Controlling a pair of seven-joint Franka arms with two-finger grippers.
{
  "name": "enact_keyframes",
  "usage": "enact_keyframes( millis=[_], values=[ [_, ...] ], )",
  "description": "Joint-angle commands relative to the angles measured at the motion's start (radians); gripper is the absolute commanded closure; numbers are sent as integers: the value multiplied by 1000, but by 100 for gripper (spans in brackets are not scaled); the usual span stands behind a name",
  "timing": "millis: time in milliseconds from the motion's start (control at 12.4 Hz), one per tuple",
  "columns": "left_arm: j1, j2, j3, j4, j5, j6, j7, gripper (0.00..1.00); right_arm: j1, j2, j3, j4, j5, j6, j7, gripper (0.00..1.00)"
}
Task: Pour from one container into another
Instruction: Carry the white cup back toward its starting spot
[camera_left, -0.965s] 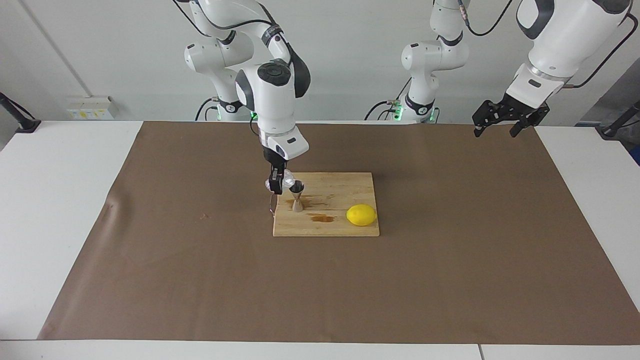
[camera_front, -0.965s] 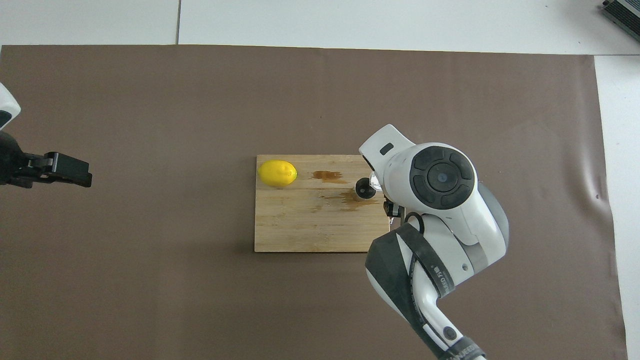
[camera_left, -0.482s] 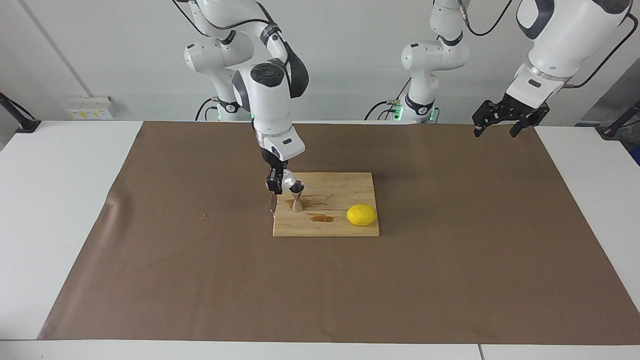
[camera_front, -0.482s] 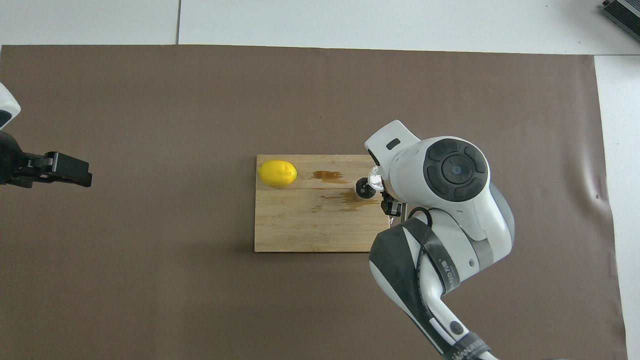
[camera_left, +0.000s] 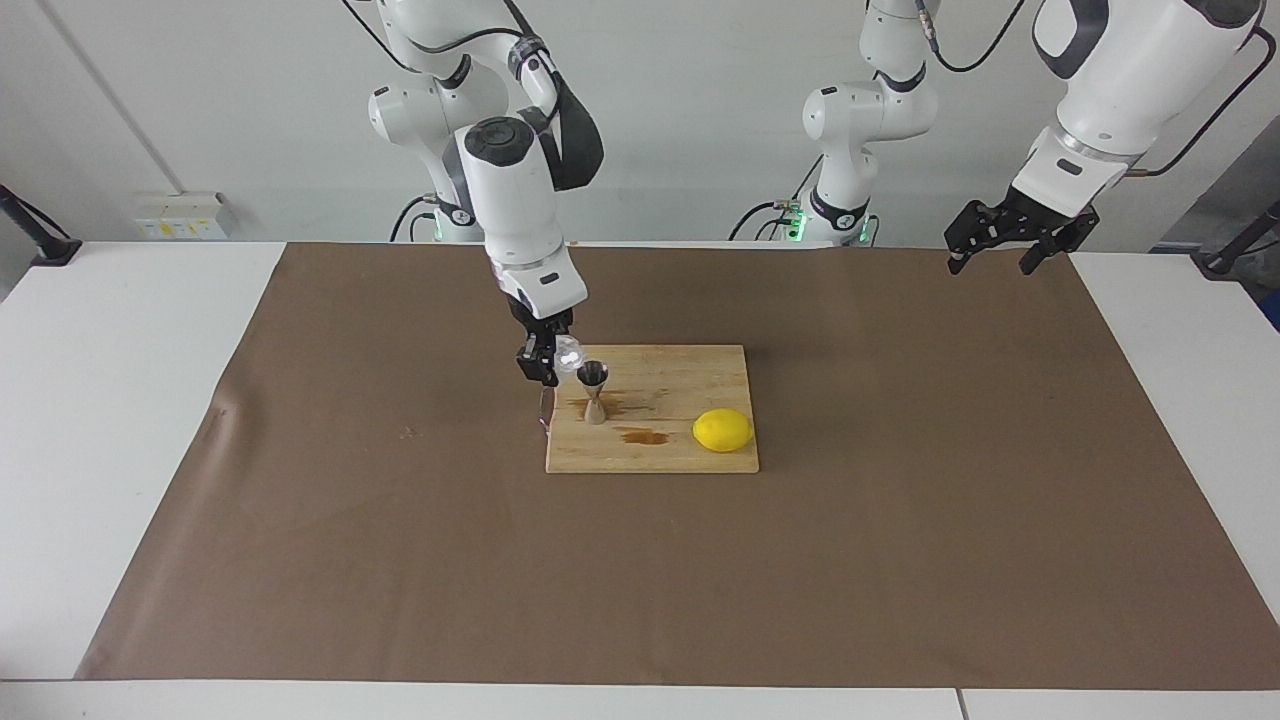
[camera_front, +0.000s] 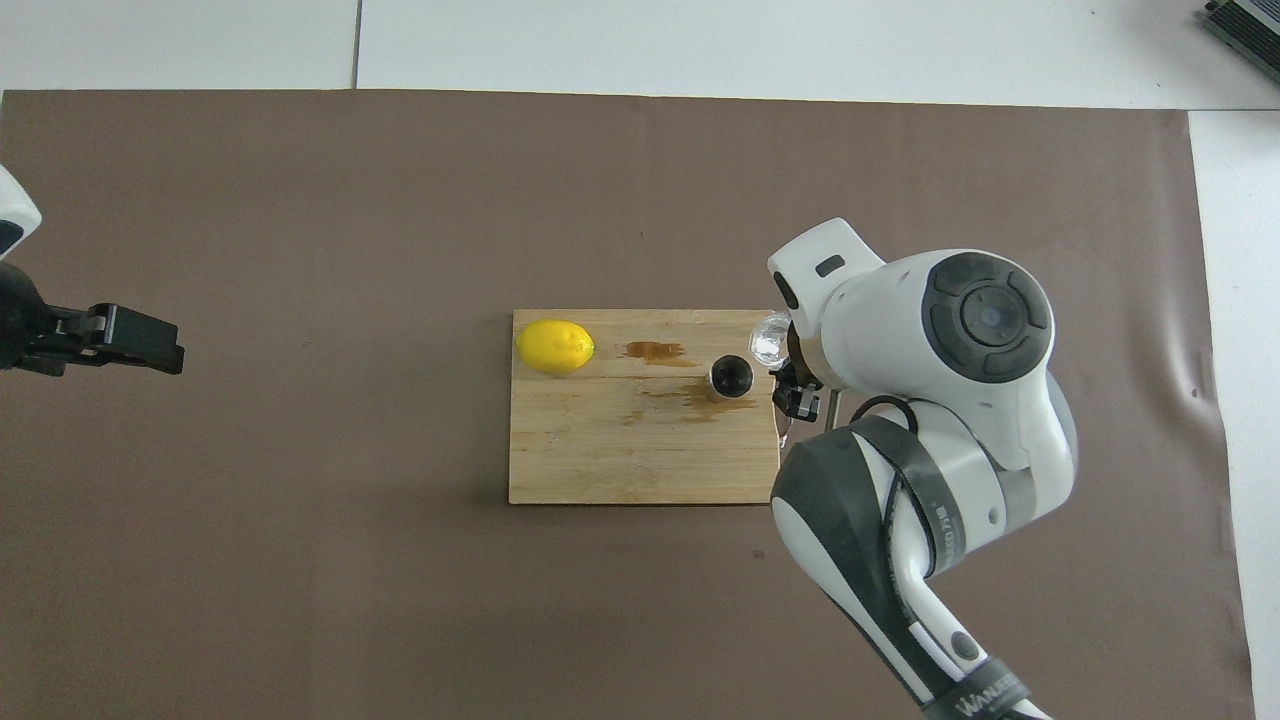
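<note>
Right hand (camera_left: 545, 362) grips the small squat cup of whitish translucent, crinkly glass or plastic (camera_left: 568, 352), its fingers closed on it. Cup and hand hang in the air over the edge of the rectangular pale wooden cutting board (camera_left: 690, 380) at the right arm's end, just beside and slightly above the mouth of the small shiny steel hourglass-shaped jigger (camera_left: 594, 392). In the overhead view the cup (camera_front: 771, 338) sits clear of the jigger's dark open mouth (camera_front: 732, 376), with the right hand (camera_front: 792, 385) partly hidden under the arm's white wrist.

On the board the jigger stands upright, near the edge at the right arm's end. Brown wet stains (camera_front: 655, 351) mark the wood around and beside the jigger. Toward the board's other end, well apart from the jigger, lies a yellow oval lemon (camera_left: 722, 430), close to the board's edge farther from the robots.

Beneath the board a large brown paper sheet (camera_left: 400, 560) covers the white bench (camera_left: 100, 330).

Over that sheet's edge at the left arm's end, well apart from the board, the left hand (camera_left: 1005, 250) waits raised with its fingers spread wide, holding nothing.
</note>
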Motion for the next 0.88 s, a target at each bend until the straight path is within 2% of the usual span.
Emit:
enact_keyframes(
  millis=[0, 482, 804],
  values=[
    [10, -21, -5, -17, 15, -8, 2, 0, -49, -35, 6, -6, 95, -4, -58, 80],
    [10, -21, -5, -17, 15, -10, 2, 0, -192, -53, 5, -35, 408, 0, -301, 80],
    [10, -21, -5, -17, 15, -10, 2, 0, -322, -62, 5, -101, 520, -1, -554, 80]
  ],
)
